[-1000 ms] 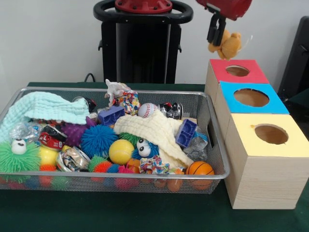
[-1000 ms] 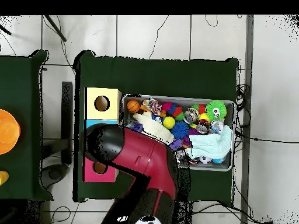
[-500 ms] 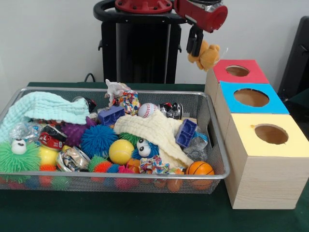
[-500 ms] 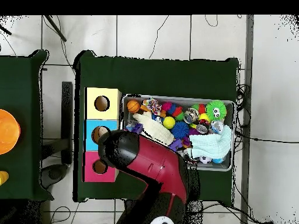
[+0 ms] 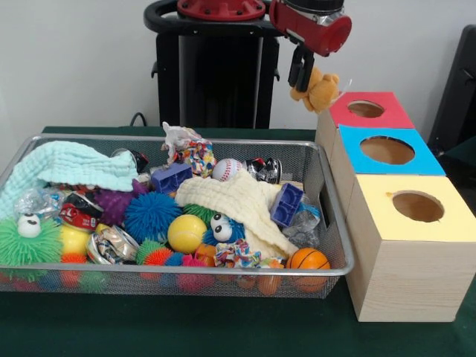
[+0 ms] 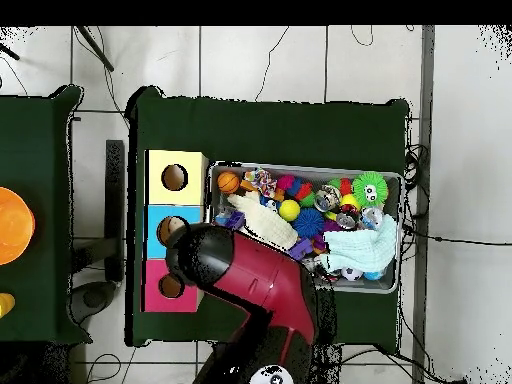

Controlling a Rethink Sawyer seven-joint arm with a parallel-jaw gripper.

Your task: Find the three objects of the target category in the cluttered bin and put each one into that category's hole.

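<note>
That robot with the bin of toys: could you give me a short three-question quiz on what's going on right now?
1. True or false: the gripper is holding a small tan plush toy.
2. Which box top lies farthest from the camera in the front view: A yellow, B blue, C red?
3. What white ball with red stitching lies in the wire bin?

Key
1. True.
2. C.
3. The baseball.
</note>
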